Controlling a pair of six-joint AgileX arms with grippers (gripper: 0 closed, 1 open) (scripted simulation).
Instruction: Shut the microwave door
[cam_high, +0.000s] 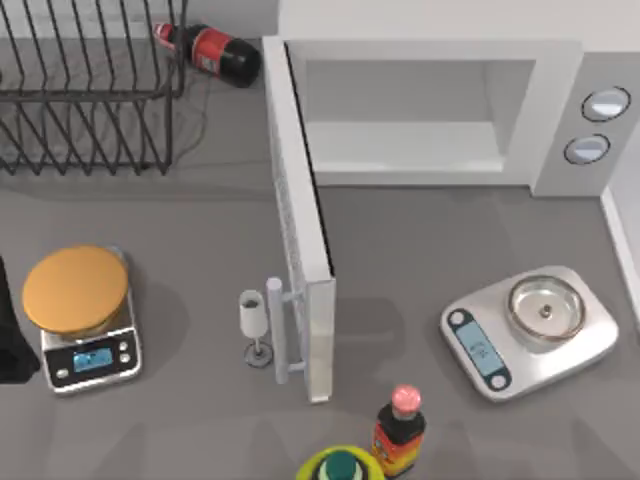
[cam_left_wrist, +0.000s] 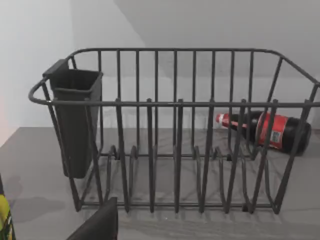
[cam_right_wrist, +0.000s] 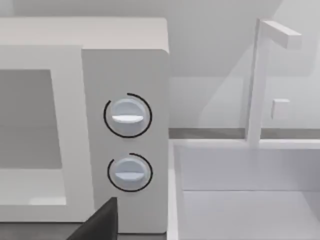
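Note:
The microwave (cam_high: 560, 110) stands at the back of the table with its white cavity (cam_high: 400, 110) exposed. Its door (cam_high: 300, 250) is swung wide open, sticking out toward the table's front, with the white bar handle (cam_high: 277, 330) on its left face near the free end. Two round silver knobs (cam_right_wrist: 127, 116) show close up in the right wrist view. A dark part of my right gripper (cam_right_wrist: 100, 222) sits low in front of that panel. My left arm (cam_high: 8, 335) is at the table's left edge; a dark part of its gripper (cam_left_wrist: 97, 225) faces the dish rack.
A wine glass (cam_high: 254, 320) stands just left of the handle. A wire dish rack (cam_high: 80, 100) and a cola bottle (cam_high: 215, 50) are back left. Kitchen scales (cam_high: 80, 310) sit left, silver scales (cam_high: 530, 325) right, a sauce bottle (cam_high: 400, 430) in front. A white sink (cam_right_wrist: 240, 190) adjoins the microwave.

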